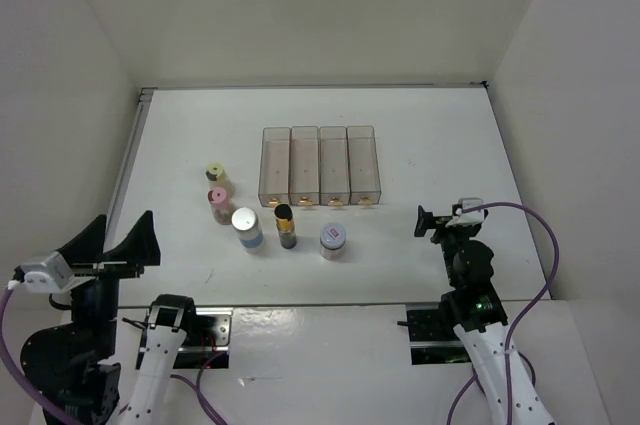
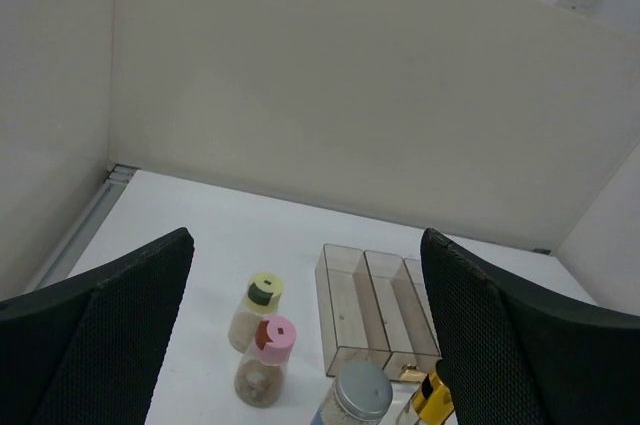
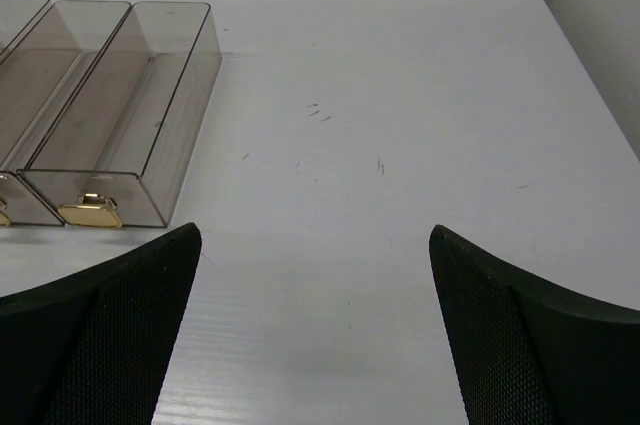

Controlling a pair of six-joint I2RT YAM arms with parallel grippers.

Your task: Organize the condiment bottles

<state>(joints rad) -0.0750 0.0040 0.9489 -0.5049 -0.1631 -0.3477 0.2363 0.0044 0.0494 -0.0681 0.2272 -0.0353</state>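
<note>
Five condiment bottles stand in front of and left of the bins: a yellow-green-lidded jar [image 1: 214, 174], a pink-lidded jar [image 1: 217, 198], a white-lidded jar with a blue label [image 1: 246, 223], a dark bottle with a gold band [image 1: 285, 226] and a silver-grey-lidded jar [image 1: 333, 239]. My left gripper [image 1: 118, 238] is open and empty, well left of them. In its wrist view [image 2: 308, 245] I see the yellow-green [image 2: 262, 291], pink [image 2: 272, 338], white-lidded [image 2: 362, 392] and gold-banded [image 2: 433, 401] bottles ahead. My right gripper [image 1: 432, 221] is open and empty right of the silver-lidded jar, over bare table [image 3: 315, 235].
Four clear rectangular bins [image 1: 319, 165] stand side by side at mid-table, also in the left wrist view [image 2: 355, 310] and the right wrist view [image 3: 120, 115]. White walls enclose the table on the left, back and right.
</note>
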